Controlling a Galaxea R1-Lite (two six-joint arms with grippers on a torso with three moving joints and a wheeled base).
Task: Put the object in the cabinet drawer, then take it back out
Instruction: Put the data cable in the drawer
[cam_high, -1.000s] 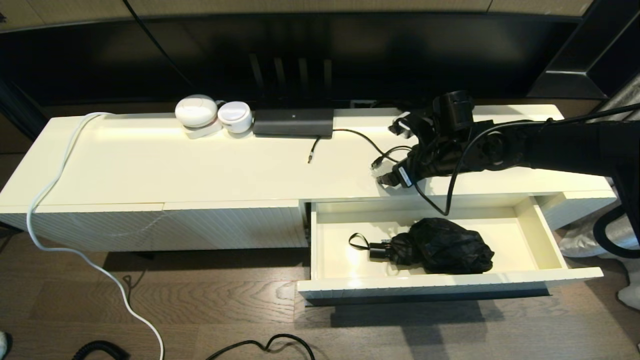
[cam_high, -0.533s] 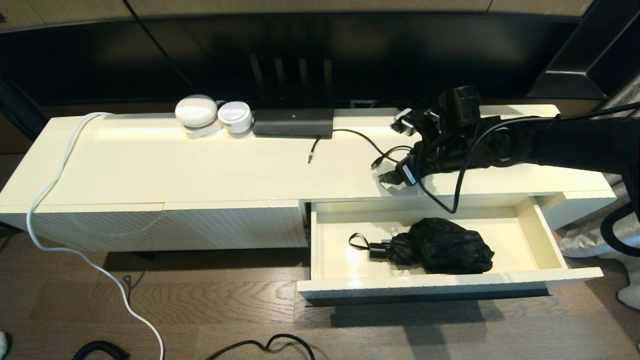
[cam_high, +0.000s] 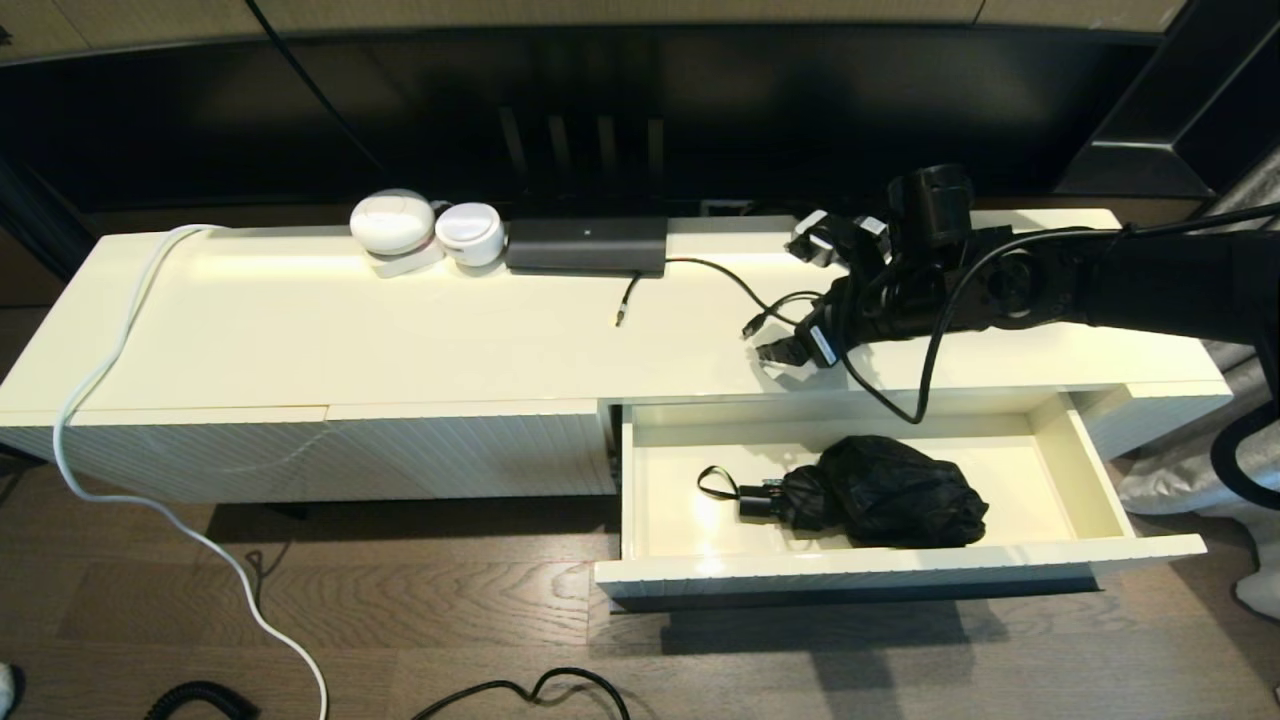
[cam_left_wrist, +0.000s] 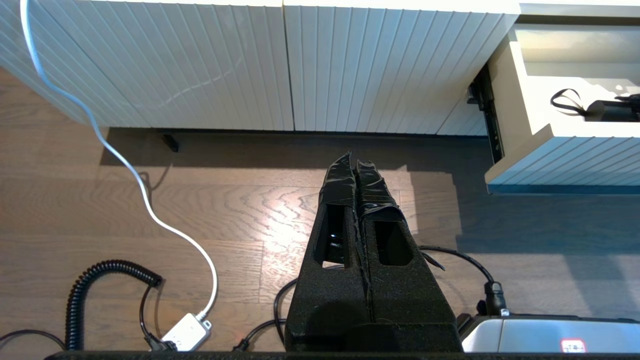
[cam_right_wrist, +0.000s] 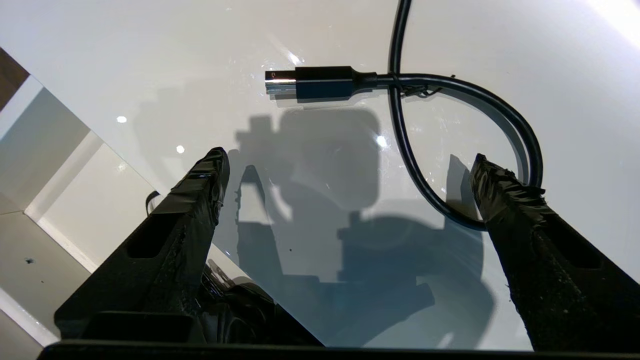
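Your right gripper (cam_high: 790, 352) hovers, jaws released, above the cream counter (cam_high: 400, 330); the folded black umbrella (cam_high: 880, 492) lies in the cream-white cabinet drawer (cam_high: 1085, 470); left gripper (cam_left_wrist: 356, 162) jaws clenched empty.

Glossy cabinet top (cam_high: 400, 330), crumpled black cloth umbrella (cam_high: 890, 492)

Long low cream-white cabinet (cam_high: 300, 340) with ribbed front stands on dark wood floor (cam_high: 400, 620); on its top, along the back edge: two white rounded devices (cam_high: 425, 232) touching each other, flat black box (cam_high: 587, 245) just beside them, black cable (cam_high: 740, 290) with plug ends (cam_right_wrist: 310, 82) trailing right. White cable (cam_high: 110, 360) drapes over cabinet's left end down to floor; black cables (cam_high: 530, 690) and a coiled black cord (cam_left_wrist: 100, 285) lie on floor.
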